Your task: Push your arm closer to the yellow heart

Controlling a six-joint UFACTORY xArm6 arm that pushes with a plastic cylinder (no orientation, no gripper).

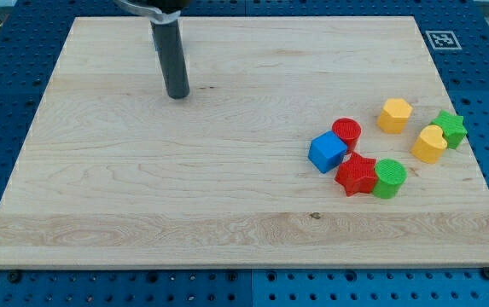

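The yellow heart (429,144) lies at the view's right, touching the green star (451,128) beside it. My tip (177,95) rests on the board in the upper left part of the view, far to the left of the heart and of all the blocks. The rod rises from the tip to the view's top edge.
A yellow hexagon (394,114) lies up-left of the heart. A cluster sits left of the heart: red cylinder (346,131), blue cube (327,152), red star (358,175), green cylinder (389,178). The wooden board (142,196) ends near the heart at the view's right.
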